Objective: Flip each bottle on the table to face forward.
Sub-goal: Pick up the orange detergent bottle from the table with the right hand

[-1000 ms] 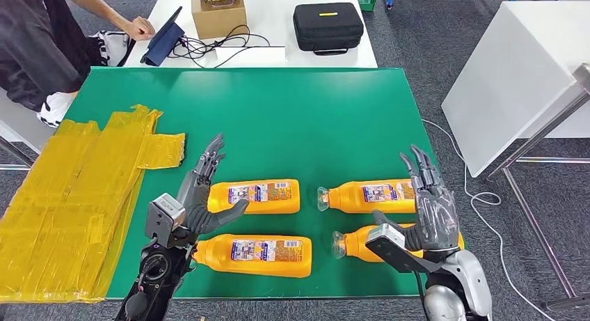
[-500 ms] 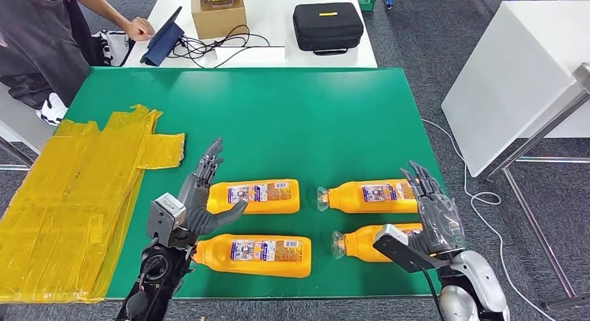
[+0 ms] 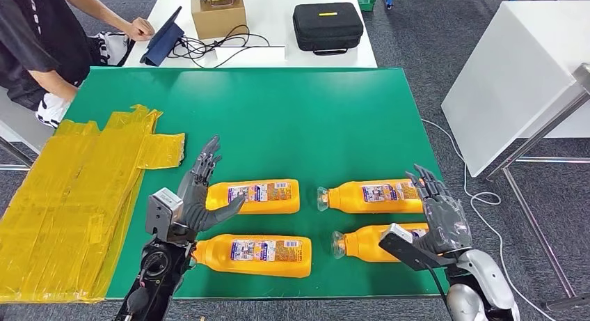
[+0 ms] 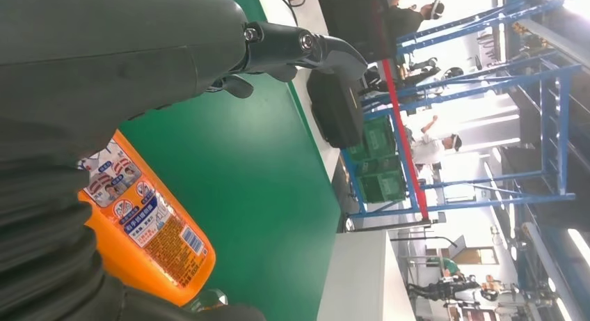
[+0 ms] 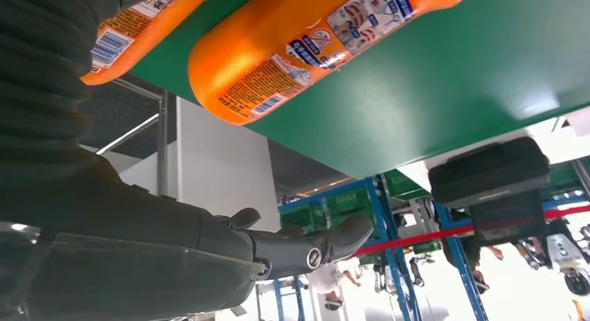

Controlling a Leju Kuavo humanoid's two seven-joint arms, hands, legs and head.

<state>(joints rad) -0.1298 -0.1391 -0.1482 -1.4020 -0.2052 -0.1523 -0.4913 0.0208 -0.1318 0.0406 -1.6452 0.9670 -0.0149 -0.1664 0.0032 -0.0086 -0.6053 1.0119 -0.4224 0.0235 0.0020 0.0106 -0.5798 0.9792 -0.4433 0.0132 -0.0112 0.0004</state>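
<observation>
Now four orange bottles lie flat on green table (image 3: 292, 119), two rows, labels up. Left hand (image 3: 197, 201) released, fingers spread, holding nothing, beside neck end of far-left bottle (image 3: 254, 196), above near-left bottle (image 3: 253, 255). Right hand (image 3: 442, 220) released too, fingers apart, over base ends of far-right bottle (image 3: 369, 196) and near-right bottle (image 3: 367, 242), grasping neither.

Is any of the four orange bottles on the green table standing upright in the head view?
No, all four orange bottles lie on their sides on the green table, in two rows of two.
</observation>
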